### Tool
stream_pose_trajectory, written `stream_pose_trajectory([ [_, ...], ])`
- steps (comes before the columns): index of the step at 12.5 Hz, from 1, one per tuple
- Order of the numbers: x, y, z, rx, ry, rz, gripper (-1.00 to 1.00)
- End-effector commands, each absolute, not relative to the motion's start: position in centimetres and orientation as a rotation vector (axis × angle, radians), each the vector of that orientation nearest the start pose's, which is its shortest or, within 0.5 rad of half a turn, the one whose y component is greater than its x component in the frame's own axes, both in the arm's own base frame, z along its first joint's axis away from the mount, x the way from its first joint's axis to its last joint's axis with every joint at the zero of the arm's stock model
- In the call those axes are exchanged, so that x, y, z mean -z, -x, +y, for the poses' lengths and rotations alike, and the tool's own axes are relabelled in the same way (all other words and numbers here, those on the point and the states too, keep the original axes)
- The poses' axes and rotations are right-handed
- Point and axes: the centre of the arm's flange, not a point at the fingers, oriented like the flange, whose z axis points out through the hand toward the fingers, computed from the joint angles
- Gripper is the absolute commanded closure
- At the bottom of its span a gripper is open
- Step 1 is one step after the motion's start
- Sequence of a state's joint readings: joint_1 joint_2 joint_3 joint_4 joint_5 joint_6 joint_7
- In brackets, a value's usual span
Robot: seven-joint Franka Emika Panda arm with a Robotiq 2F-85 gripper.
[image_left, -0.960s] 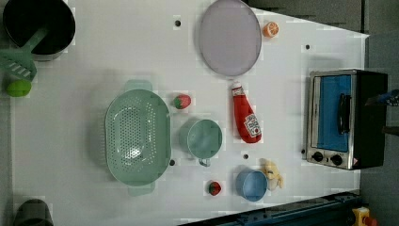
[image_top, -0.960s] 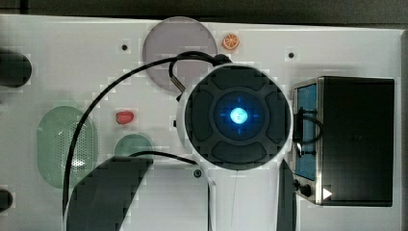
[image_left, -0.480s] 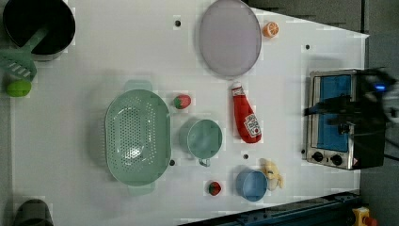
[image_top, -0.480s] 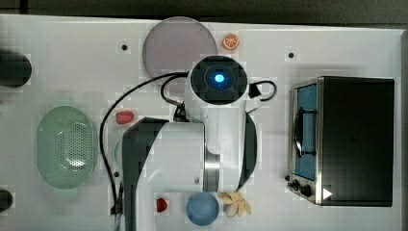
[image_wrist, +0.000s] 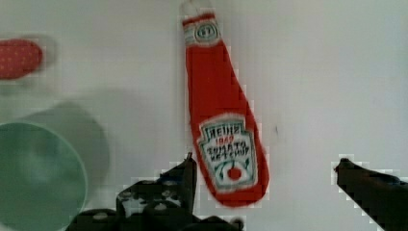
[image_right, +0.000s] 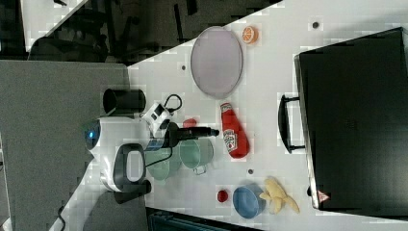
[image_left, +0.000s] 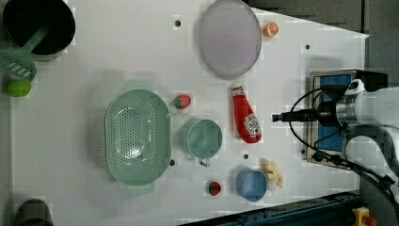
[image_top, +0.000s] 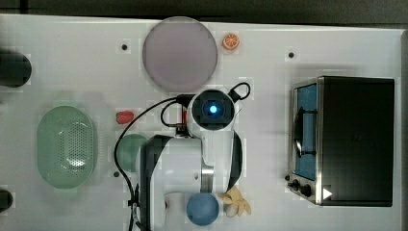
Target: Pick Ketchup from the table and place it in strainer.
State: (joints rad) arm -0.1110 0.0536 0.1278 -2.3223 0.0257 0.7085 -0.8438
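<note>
You have one strainer (image_left: 137, 135), nothing in it. Beside it, toward the left view's right, stands one green cup (image_left: 203, 138), also bare inside; one blue bowl (image_left: 251, 185) lies further off, contents unclear. One grey-lilac plate (image_left: 229, 37) carries nothing. One Ketchup (image_left: 245, 116) bottle lies flat on the surface (image_left: 94, 56), beyond the cup from the strainer. Two strawberries: (image_left: 182, 101) and (image_left: 214, 188). Your claw (image_wrist: 264, 168) is spread wide, holding nothing, its fingers well above the bottle.
</note>
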Motion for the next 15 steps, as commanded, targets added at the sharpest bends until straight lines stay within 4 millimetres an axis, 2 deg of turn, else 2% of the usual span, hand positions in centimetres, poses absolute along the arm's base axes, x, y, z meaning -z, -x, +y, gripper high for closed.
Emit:
stream_pose_trajectory([
  [1, -29.6, -49.8, 1.9, -0.057, 3.102, -0.27, -1.0],
  [6, -22.4, -49.1, 2.1, -0.164, 3.078, -0.273, -1.0],
  [10, -17.9, -49.0, 1.9, -0.168, 3.068, -0.259, -1.0],
  [13, -16.2, -48.9, 1.6, -0.155, 3.067, -0.247, -1.0],
  [14, -16.1, -48.8, 1.6, -0.159, 3.067, -0.246, -0.92],
  [15, -16.1, -48.8, 1.6, -0.158, 3.067, -0.244, -0.68],
])
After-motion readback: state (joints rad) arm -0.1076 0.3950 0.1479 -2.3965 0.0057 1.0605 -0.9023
